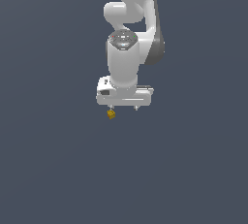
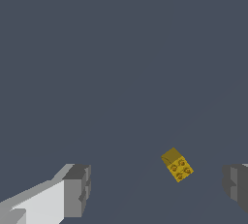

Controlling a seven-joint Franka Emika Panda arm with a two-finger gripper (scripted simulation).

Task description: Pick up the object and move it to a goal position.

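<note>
Hovering above a plain grey-blue surface [image 1: 58, 160], gripper [image 1: 123, 107] pointed straight down, fingers spread wide and clamped on nothing. Wrist view: both grey fingertips [image 2: 77, 189] at opposite edges of the frame, broad gap between. Yellow-orange studded block [image 2: 177, 164] lying on the surface inside that gap, nearer one finger than the other, turned at an angle to the finger line; four round studs visible on the lit face. Exterior view: same block [image 1: 111, 114] just under the fingertip on the exterior view's left, apart from it or barely so; contact cannot be told at this size. Height of fingertips over the block also unclear from either view. Progress, judged: approach roughly done, grasp not yet made, block not lifted, transport not begun. No goal marker visible in either picture, so target location unknown. Remaining, judged: centre the gap over the block, possibly rotate wrist to square the pads with its faces, descend, close, lift, carry to goal. Risk, judged: off-centre close could nudge or spin so small a piece.
</note>
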